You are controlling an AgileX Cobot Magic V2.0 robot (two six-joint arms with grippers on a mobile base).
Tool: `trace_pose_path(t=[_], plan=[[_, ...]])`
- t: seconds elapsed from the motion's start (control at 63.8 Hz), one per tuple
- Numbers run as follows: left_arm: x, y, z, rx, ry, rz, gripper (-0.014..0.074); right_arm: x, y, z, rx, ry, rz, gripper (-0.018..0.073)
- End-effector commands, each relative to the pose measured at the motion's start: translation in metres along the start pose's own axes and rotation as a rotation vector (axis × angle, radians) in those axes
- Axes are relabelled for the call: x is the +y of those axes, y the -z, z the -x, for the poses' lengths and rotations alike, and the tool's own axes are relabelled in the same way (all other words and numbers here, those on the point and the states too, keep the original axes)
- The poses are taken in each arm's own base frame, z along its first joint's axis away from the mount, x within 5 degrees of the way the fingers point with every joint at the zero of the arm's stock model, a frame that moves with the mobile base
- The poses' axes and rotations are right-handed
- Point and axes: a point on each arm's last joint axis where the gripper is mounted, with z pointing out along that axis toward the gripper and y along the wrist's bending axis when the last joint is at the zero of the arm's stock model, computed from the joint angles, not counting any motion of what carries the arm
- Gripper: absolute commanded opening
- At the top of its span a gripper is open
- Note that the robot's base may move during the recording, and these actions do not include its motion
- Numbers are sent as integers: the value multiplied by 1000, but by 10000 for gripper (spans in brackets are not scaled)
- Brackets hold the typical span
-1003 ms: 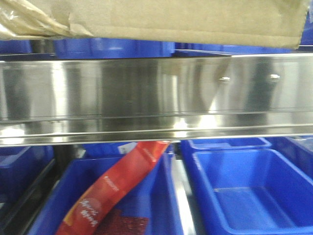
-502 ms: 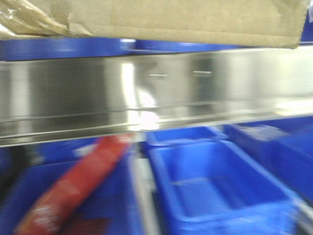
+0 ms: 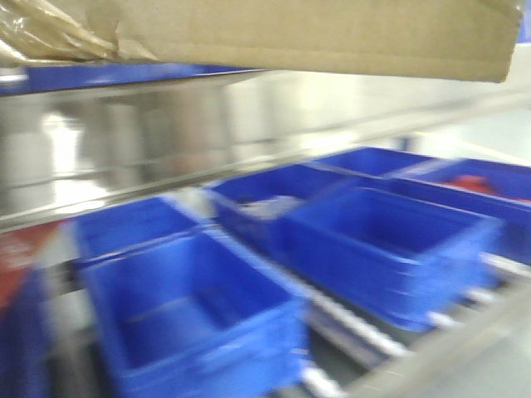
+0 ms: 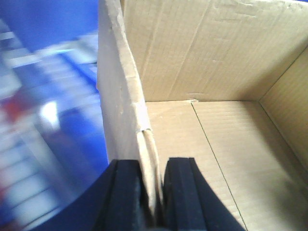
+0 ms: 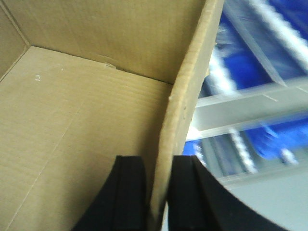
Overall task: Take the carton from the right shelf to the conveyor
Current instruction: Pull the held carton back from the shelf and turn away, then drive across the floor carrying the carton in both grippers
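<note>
The left pincer [image 4: 153, 192] clamps the left wall of the carton [image 3: 315, 33], the right pincer [image 5: 159, 187] its right wall; beneath it lie what seem blurred blue bins [image 3: 382, 240].

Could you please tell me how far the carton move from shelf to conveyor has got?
Done: both grippers are clamped on the carton, the left gripper and right gripper each pinching an opposite wall. In hand: it is held aloft, the steel shelf rail and blue bins showing below it. Left: no conveyor is in view, so carrying it there and setting it down remain.
</note>
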Motion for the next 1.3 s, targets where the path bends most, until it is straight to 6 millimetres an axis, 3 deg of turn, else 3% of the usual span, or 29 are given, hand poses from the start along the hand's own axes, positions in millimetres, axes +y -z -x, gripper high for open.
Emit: trace_pose_path(t=[0.0, 1.286], plan=[[4, 7, 9, -93, -49, 42, -17, -3, 11, 0, -25, 50, -28, -66], [4, 7, 9, -93, -49, 42, -17, -3, 11, 0, -25, 50, -28, -66]])
